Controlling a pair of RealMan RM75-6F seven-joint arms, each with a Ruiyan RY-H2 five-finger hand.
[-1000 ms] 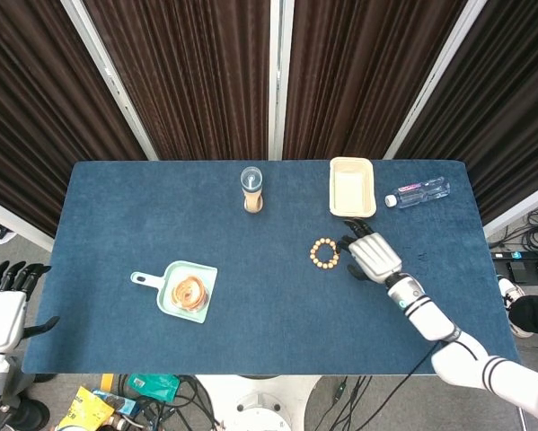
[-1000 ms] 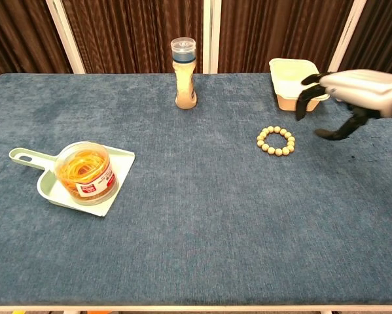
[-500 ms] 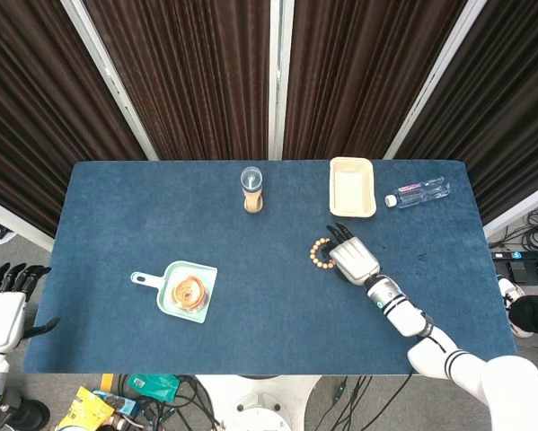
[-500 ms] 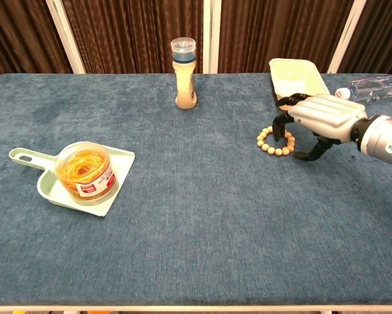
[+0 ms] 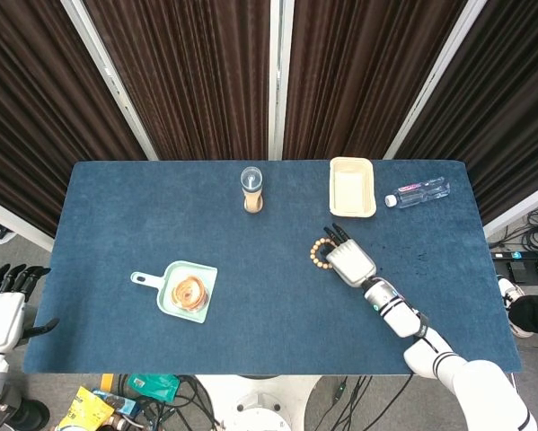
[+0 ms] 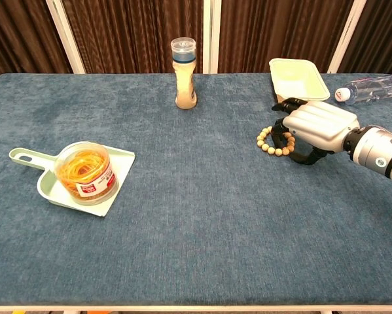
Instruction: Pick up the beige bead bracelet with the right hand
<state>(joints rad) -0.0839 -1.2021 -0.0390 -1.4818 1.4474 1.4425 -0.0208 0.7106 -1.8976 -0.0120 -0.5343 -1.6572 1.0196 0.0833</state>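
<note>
The beige bead bracelet (image 5: 320,253) (image 6: 267,142) lies flat on the blue table, right of centre. My right hand (image 5: 348,261) (image 6: 315,124) hangs over its right side. The fingertips (image 6: 282,123) point down into the ring, and the thumb (image 6: 307,157) curls along the cloth just right of the beads. The right part of the ring is hidden under the hand, and no bead is lifted. My left hand (image 5: 8,301) shows only in the head view, off the table's near left corner, with its fingers spread and holding nothing.
A beige tray (image 5: 352,187) (image 6: 298,77) sits just behind the right hand. A plastic water bottle (image 5: 418,192) (image 6: 372,86) lies to its right. A shaker bottle (image 5: 251,189) (image 6: 184,73) stands at back centre. A green scoop (image 5: 148,280) (image 6: 27,157) with a rubber-band tub lies left.
My right hand moved left from beside the bracelet onto its right side and sank lower. The thumb has curled in toward the beads. The bracelet has stayed in place.
</note>
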